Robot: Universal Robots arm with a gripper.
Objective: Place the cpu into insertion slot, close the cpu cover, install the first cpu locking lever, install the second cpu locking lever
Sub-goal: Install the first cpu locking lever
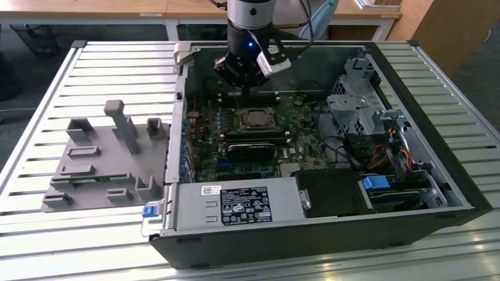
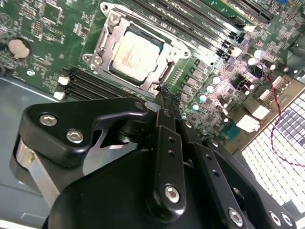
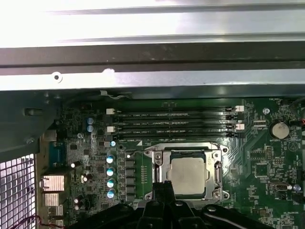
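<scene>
black fingers pressed together, empty, arm upright, tips near cpu under lowered cpu cover

Robotics lab, slatted metal workbench, opened computer case, wooden desks behind

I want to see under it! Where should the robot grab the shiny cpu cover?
Probably a thin outer edge of the cpu cover, coming down from above. It lies flat on the green board, framing the cpu, so only its rim offers a hold. Long black slots sit close beside it, so an edge away from them looks easier.
</scene>
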